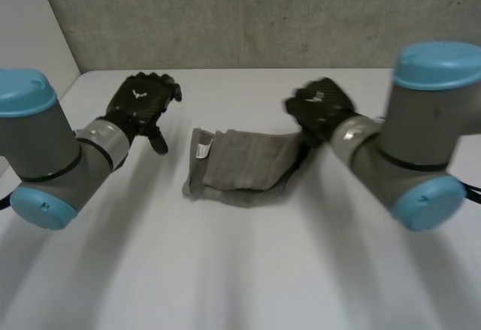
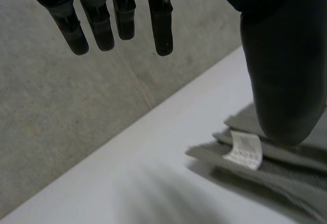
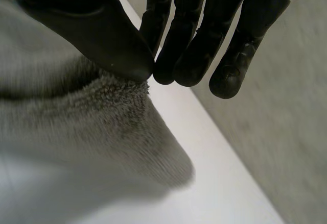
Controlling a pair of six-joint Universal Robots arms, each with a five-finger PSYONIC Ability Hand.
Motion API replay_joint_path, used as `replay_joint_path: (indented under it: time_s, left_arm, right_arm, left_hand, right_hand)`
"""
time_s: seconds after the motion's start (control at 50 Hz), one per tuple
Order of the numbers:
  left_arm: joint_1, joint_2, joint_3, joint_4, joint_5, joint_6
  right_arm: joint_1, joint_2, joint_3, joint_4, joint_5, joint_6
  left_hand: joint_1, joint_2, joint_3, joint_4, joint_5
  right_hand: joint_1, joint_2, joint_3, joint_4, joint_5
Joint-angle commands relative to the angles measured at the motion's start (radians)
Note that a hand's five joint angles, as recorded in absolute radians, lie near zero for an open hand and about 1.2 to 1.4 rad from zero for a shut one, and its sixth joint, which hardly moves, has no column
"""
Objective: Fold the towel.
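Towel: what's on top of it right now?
A white label lies on the left end of the towel. The right robot hand pinches its raised right end. Whatever lies between the folded layers is hidden.

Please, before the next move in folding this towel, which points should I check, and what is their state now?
1. Grip: the right hand pinches an edge of the grey terry towel between thumb and fingers: ok.
2. The left hand is free, fingers straight, holding nothing: ok.
3. Towel well inside the white table: ok.
4. Layers even at the end with the white label: not ok, they lie staggered.
5. Fold complete: not ok, the pinched end is raised.
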Motion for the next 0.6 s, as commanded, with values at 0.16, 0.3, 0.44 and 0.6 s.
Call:
replay_joint_path:
  time_s: [0.16,0.3,0.44,0.6]
  left_arm:
    - [0.01,0.026,0.038,0.0,-0.044,-0.113]
    - [0.019,0.011,0.036,0.0,-0.047,-0.114]
    - [0.019,0.011,0.03,0.0,-0.047,-0.116]
    - [0.019,0.009,0.021,0.0,-0.045,-0.117]
  right_arm:
    - [0.322,0.365,-0.335,0.037,0.009,-0.002]
    - [0.335,0.426,-0.39,0.035,0.082,0.001]
    - [0.275,0.242,-0.222,0.024,0.157,0.023]
    - [0.12,0.027,0.089,-0.068,0.162,0.113]
  left_hand:
    - [-0.041,-0.028,-0.039,-0.045,-0.014]
    - [-0.044,-0.031,-0.042,-0.048,-0.017]
    - [-0.044,-0.031,-0.042,-0.048,-0.017]
    - [-0.044,-0.031,-0.042,-0.048,-0.017]
  right_hand:
    - [0.081,0.074,0.072,0.063,0.053]
    - [0.081,0.074,0.072,0.063,0.053]
    - [-1.084,-1.091,-1.092,-1.102,-1.111]
    - [-1.06,-1.067,-1.069,-1.078,-1.088]
